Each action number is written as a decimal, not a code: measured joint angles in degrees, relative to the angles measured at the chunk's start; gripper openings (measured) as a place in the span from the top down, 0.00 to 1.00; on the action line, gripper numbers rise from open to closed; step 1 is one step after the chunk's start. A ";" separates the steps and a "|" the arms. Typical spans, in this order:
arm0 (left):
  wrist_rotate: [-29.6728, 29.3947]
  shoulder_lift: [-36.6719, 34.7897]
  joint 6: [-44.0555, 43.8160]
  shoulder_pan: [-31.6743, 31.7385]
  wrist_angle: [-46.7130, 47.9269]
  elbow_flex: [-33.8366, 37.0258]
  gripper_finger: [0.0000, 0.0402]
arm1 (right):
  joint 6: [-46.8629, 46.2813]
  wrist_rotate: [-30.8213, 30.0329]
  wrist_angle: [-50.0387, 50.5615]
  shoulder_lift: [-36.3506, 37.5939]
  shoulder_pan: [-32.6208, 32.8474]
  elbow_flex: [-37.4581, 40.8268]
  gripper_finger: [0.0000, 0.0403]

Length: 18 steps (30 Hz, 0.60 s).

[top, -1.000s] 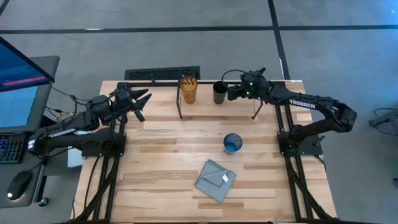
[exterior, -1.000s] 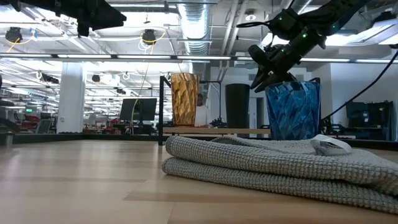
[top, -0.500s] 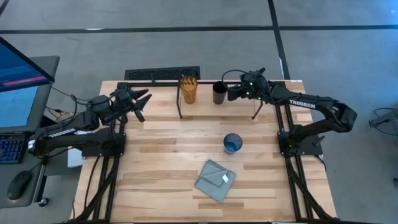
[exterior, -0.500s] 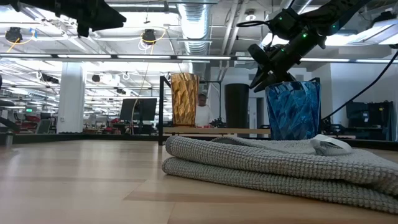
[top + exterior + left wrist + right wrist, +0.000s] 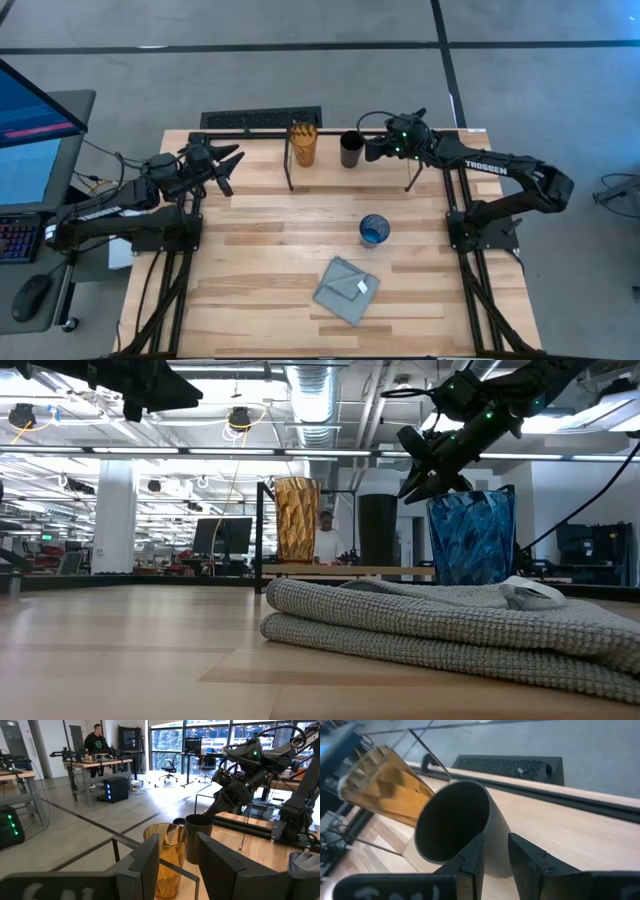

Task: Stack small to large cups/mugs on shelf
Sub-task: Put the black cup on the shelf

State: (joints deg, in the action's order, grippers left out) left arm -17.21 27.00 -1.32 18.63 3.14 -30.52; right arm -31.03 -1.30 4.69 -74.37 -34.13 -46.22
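Observation:
On the shelf (image 5: pixel 325 172), whose board (image 5: pixel 330 571) shows edge-on in the low view, stands the ribbed amber tumbler (image 5: pixel 303 144) (image 5: pixel 165 857). The black cup (image 5: pixel 351 149) (image 5: pixel 380 530) is upright to its right. My right gripper (image 5: pixel 369 150) (image 5: pixel 492 842) reaches in from the table's right and is part open at the black cup. The translucent blue cup (image 5: pixel 374 230) (image 5: pixel 470 538) stands on its base on the tabletop, mid-table. My left gripper (image 5: pixel 232 163) (image 5: pixel 177 845) hovers open, left of the shelf. My right gripper is part open at the black cup's wall just below the rim (image 5: pixel 496 832), on the side facing the table's right. One finger (image 5: pixel 474 852) sits at the mouth and the other (image 5: pixel 527 855) outside. It comes slanting down from the right. The cup is upright; whether its base touches the shelf board I cannot tell.
A folded grey cloth (image 5: pixel 347 289) (image 5: pixel 430 625) lies near the table's near edge. A black slotted bar (image 5: pixel 262 119) lies along the far edge behind the shelf. Thin black shelf posts (image 5: pixel 290 168) (image 5: pixel 410 178) stand beside the cups. A person (image 5: pixel 322 540) stands in the room beyond.
My right gripper, with the black cup at its part-open fingers, has edged slightly toward the amber tumbler.

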 joint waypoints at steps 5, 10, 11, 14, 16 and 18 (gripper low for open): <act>0.00 0.00 -0.01 -0.01 0.10 0.00 0.70 | -0.02 0.09 -1.01 0.00 0.00 0.00 0.74; 0.02 0.00 -0.04 0.00 1.13 0.00 0.70 | -0.02 -0.08 -0.77 0.00 0.00 0.00 0.74; 0.02 -0.02 -0.28 -0.02 1.26 0.00 0.70 | -0.01 -0.18 -0.59 0.00 0.00 0.00 0.74; 0.01 0.00 -0.88 0.00 1.52 0.01 0.70 | -0.02 -0.32 -0.44 0.00 0.00 0.00 0.74; 0.02 -0.02 -0.90 0.00 1.58 0.02 0.70 | -0.02 -0.33 -0.44 0.00 0.00 0.00 0.74; 0.02 -0.02 -0.92 -0.02 1.76 0.00 0.70 | -0.02 -0.35 -0.51 0.00 0.00 0.00 0.74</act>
State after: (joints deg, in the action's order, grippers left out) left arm -17.19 26.98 -2.24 18.61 4.90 -30.52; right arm -31.05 -1.65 4.18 -74.37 -34.13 -46.22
